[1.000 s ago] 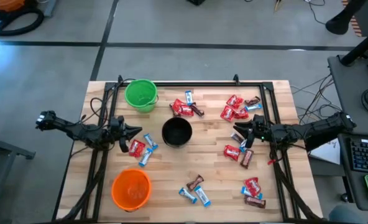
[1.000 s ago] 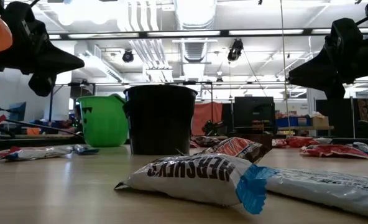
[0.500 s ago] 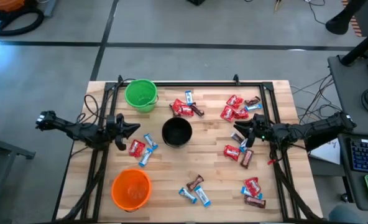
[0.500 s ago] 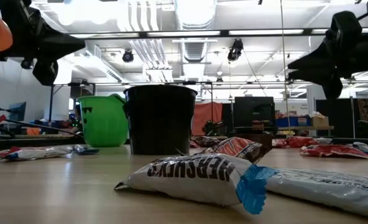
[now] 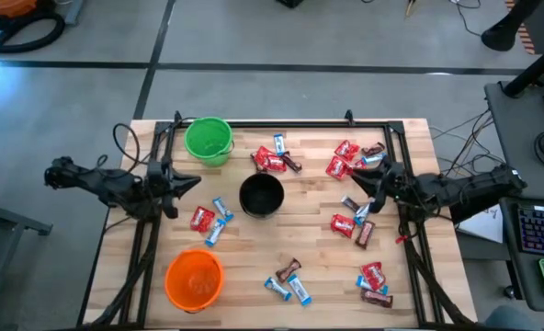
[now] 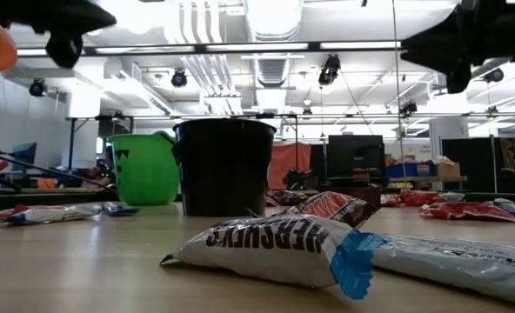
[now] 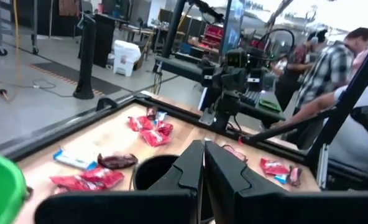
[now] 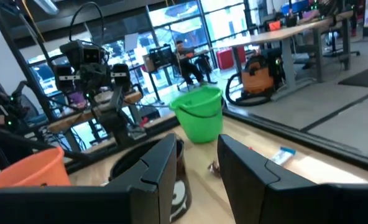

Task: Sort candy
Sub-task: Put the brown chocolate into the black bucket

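Overhead, a wooden table [image 5: 281, 246] edged by a black frame fills the middle of the scene, with a dark robot arm reaching in from each side. Three cups stand on the table: a green cup [image 5: 208, 140] near the far left corner, an orange cup [image 5: 194, 279] near the front left, and a black cup [image 5: 261, 194] at the centre.

The left gripper [image 5: 190, 184] is raised above the table's left edge, between the green and orange cups, its fingers pressed together and carrying nothing. The right gripper [image 5: 357, 178] is raised over the right half of the table, its two fingers [image 8: 151, 167] spread with a gap between them and nothing in it.

The candy [image 5: 274, 160] lies scattered in small groups: red and blue pieces just behind the black cup, a cluster near the far right corner, a few below the left gripper, several under the right gripper, and more along the front edge. From table height, one white wrapper [image 6: 266, 246] lies closest.
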